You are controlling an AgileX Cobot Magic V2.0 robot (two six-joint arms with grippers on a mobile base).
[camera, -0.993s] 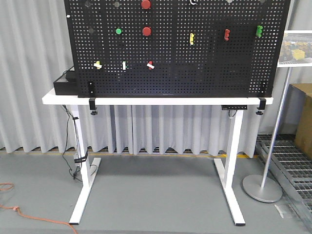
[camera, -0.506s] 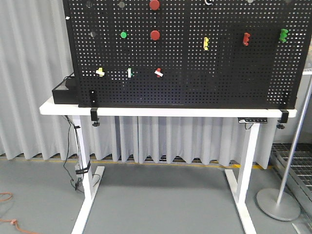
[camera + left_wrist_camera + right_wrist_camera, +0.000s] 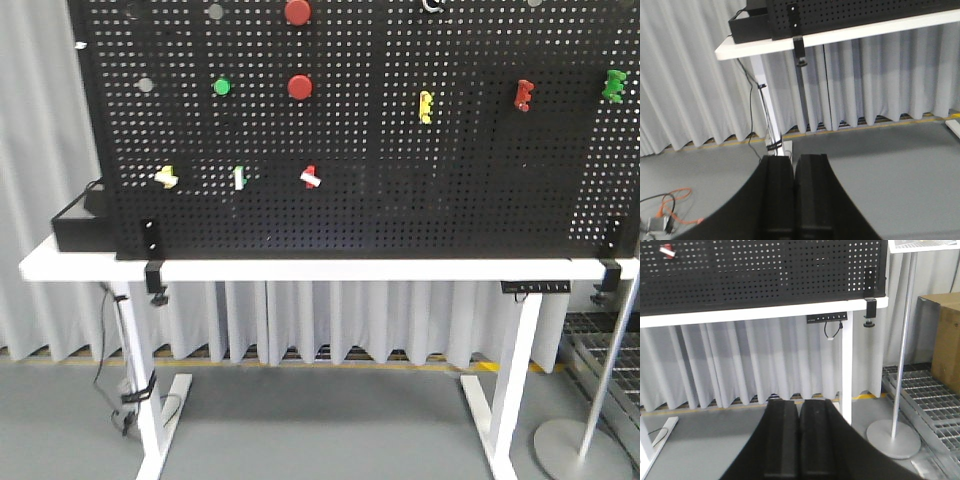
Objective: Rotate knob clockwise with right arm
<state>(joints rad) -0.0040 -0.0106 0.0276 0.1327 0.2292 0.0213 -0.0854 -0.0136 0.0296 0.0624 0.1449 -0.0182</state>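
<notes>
A black pegboard stands on a white table. It carries two red round buttons, a green button, grey round knobs at the upper left, small yellow, white-green and red-white pieces, and yellow, red and green handles. Neither gripper shows in the front view. My left gripper is shut and empty, low before the table's left leg. My right gripper is shut and empty, below the table's right end and far from the board.
A black box sits at the table's left end. Clamps hold the board to the table edge. A power strip hangs under the right side. A pole stand, floor grating and a cardboard box are at the right. Cables lie at the left.
The board and table look larger and nearer in the front view than a second ago, and the view has shifted sideways. No gripper has come into the front view.
</notes>
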